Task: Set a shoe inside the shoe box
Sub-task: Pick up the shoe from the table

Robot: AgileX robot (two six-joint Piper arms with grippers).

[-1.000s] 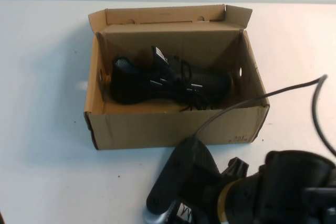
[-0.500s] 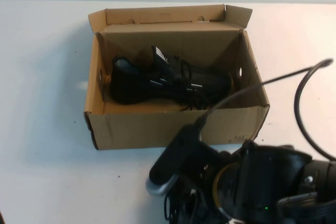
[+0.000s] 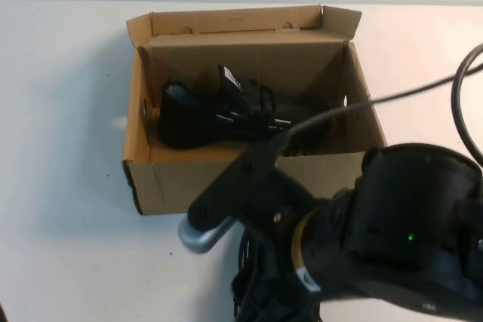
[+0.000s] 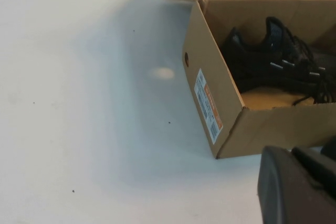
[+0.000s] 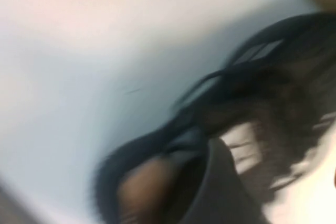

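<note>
The shoe (image 3: 230, 190) is up off the bench (image 3: 60, 186), mostly hidden under the right gripper. From the high view it hangs right in front of the box's near wall, so it's not inside yet. The right hand (image 5: 210, 174) has it. The right wrist view is a total smear, but it shows a dark finger (image 5: 223, 182) tucked in at the shoe's opening with the white tongue label just beside it, so that hand looks clamped on the shoe. In the high view the hand itself is buried under the bulky right arm (image 3: 407, 231), which fills the near right corner.

The box sits open in the middle of the bench, with its lid flap standing up along the far side. The other sneaker (image 3: 241, 111) already lies in it on its side, toward the far wall, heel toward the robot's left. A black cable (image 3: 392, 96) loops from the right arm across the box's right end.

The left hand shows only at the lower right of its own wrist view. Its wrist camera looks at the box's left end, with a round hole and a sticker (image 4: 208, 106) on that wall.
</note>
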